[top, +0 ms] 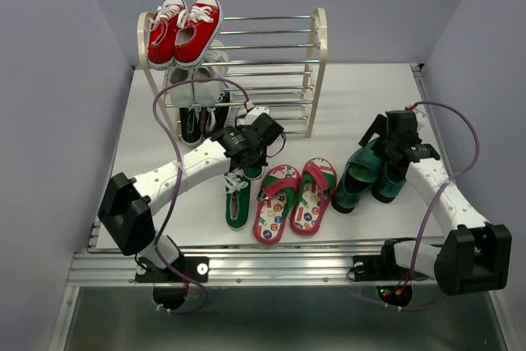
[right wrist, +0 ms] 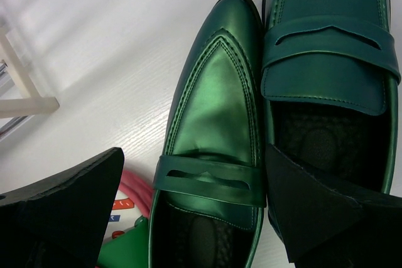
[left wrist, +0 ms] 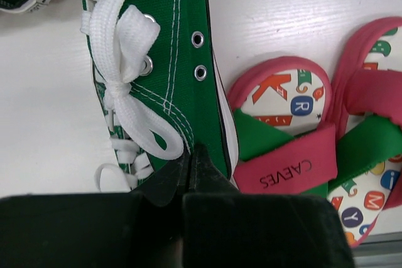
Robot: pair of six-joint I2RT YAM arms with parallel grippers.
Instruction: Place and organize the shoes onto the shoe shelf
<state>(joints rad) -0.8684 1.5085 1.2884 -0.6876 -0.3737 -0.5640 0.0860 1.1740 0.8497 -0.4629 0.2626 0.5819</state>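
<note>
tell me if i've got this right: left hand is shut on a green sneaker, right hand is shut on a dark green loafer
Not quite: the right hand is open, fingers wide apart over a dark green loafer, as the right wrist view shows. The left hand is indeed shut on a green sneaker.

Left arm (top: 185, 172) and right arm (top: 436, 191): white link shells, chunky black joint housings (top: 127, 213). One purple cable (top: 162, 203) loops along each (the right-hand one arcs wider). Left gripper (left wrist: 191, 155), right gripper (right wrist: 193, 155): matte black wedge fingers (right wrist: 69, 199). Small red light (top: 384, 292) at right base.
</note>
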